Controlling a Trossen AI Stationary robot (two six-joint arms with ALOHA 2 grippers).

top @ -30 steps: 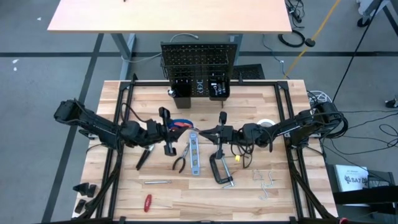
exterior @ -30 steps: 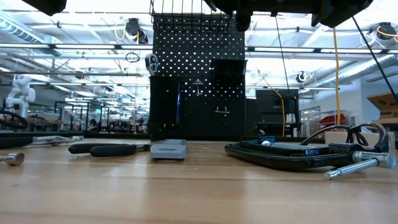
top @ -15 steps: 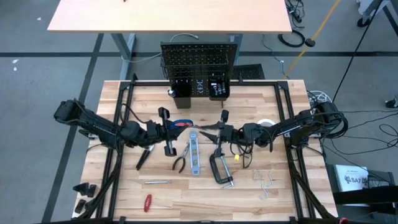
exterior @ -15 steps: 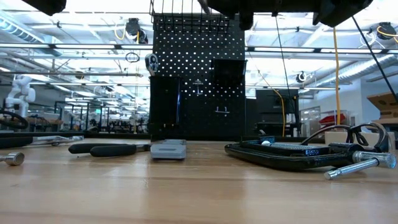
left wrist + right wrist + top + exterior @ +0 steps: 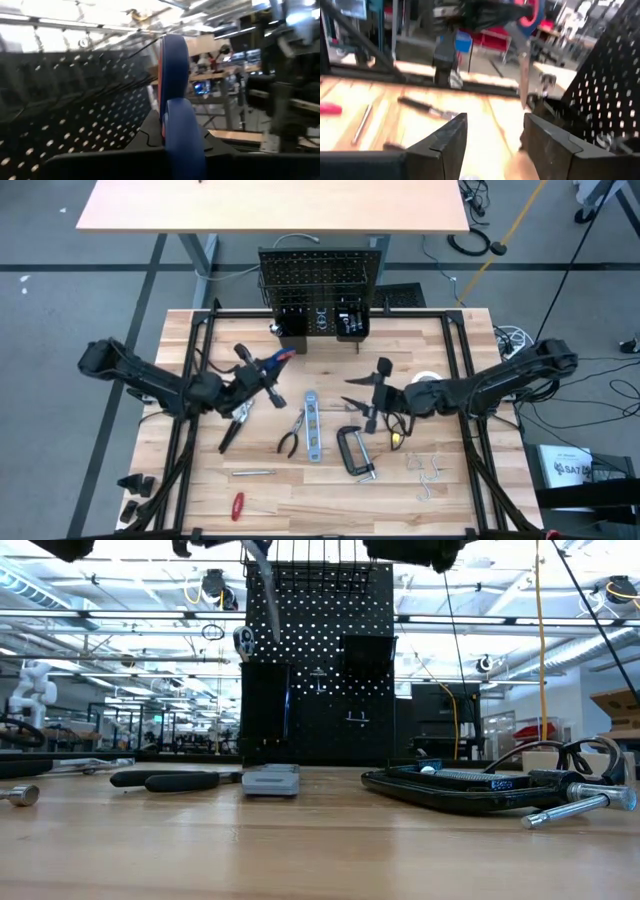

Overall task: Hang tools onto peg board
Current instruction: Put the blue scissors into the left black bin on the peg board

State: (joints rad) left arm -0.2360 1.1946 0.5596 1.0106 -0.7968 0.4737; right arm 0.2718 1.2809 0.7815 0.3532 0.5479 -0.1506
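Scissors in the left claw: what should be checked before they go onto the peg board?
1. Grip: left claw is shut on the scissors handle. Ok.
2. Lift: the blade hangs high above the tabletop in the low view. Ok.
3. Approach: the scissors are short of the peg board in the high view. Not ok.
4. Free hook for the handle loop. Cannot tell.
5. Right claw is open, empty and off to the side. Ok.

My left gripper (image 5: 252, 376) holds the scissors (image 5: 275, 360) lifted before the upright black peg board (image 5: 322, 285); level (image 5: 312, 425), pliers (image 5: 293, 434), C-clamp (image 5: 355, 450) lie flat.
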